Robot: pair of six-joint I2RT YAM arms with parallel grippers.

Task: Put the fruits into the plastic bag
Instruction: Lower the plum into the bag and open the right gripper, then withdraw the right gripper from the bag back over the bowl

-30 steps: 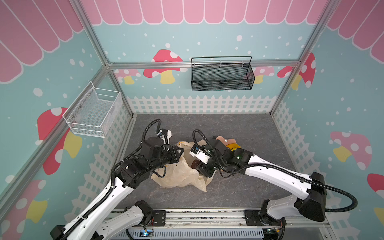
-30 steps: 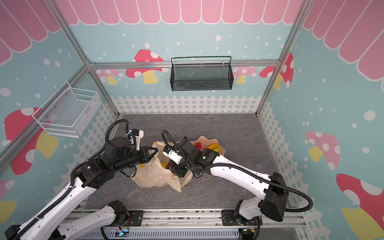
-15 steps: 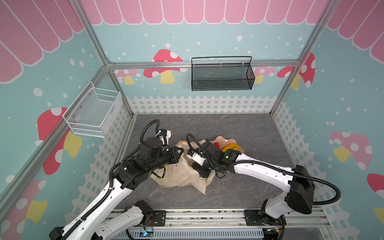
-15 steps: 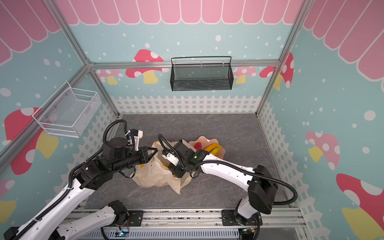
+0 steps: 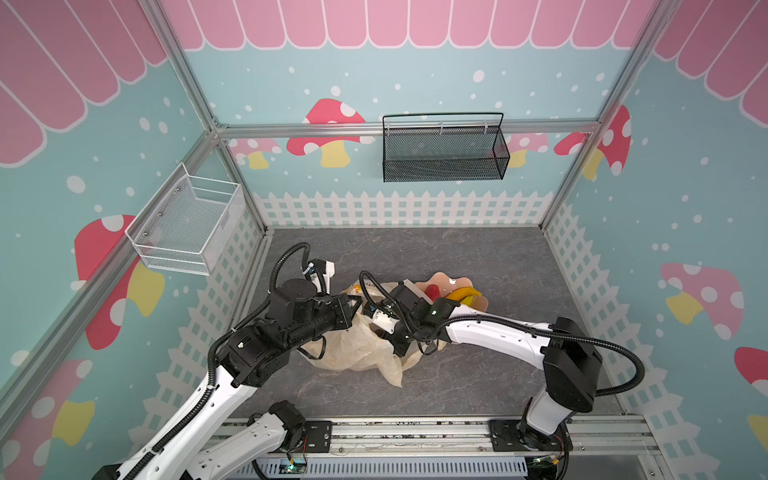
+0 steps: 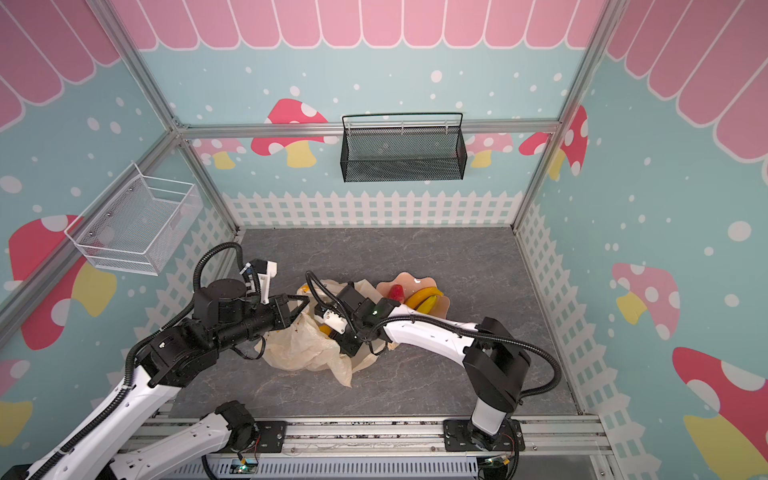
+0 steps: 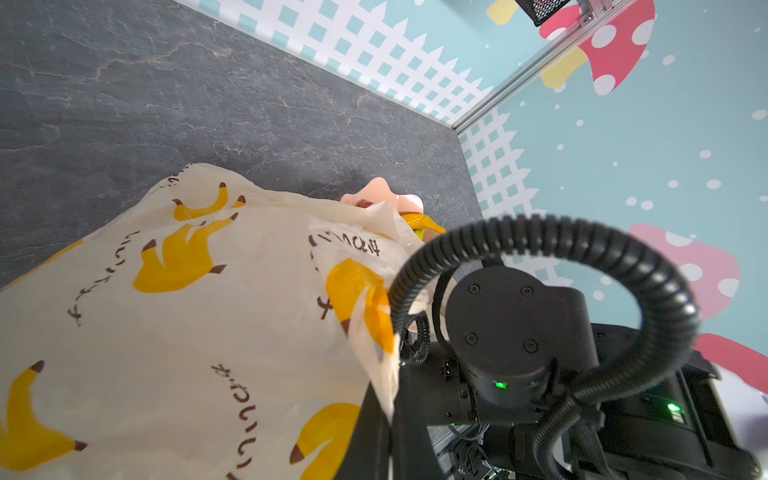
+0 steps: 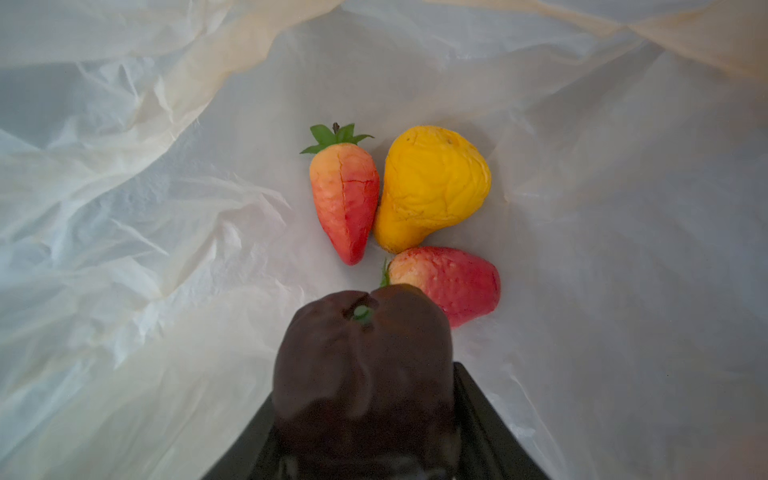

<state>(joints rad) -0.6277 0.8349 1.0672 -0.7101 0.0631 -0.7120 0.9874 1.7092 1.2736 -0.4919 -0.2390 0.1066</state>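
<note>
- Right wrist view, nearest: right end effector [image 8: 362, 399] is half closed around the dark brown-black round fruit [image 8: 361, 340], one black finger on each side. A green stem nub shows on the fruit.
- Just beyond, on the inner floor of the plastic bag [image 8: 166, 216]: a fat strawberry [image 8: 449, 282] partly hidden behind the dark fruit; I cannot tell whether they touch.
- Farther in: a wrinkled toy pear [image 8: 432, 187] and a long strawberry [image 8: 345, 203] with green leaves, side by side and touching.
- Left wrist view: the bag's banana-printed outside fills the near field and drapes over a black finger [image 7: 368, 432].
- Both top views: left end effector [image 5: 356, 301] is fully closed, pinching the bag's rim and holding it up. The right arm reaches into the mouth. The bag lies crumpled mid-counter [image 5: 478, 257].
- Just behind the bag: pink wavy-edged plate [image 5: 451, 280] carrying a red strawberry [image 5: 432, 291] and yellow bananas [image 5: 465, 296].
- Farthest: white wire basket [image 5: 187, 228] on the left wall, black mesh basket [image 5: 444, 151] on the back wall.
</note>
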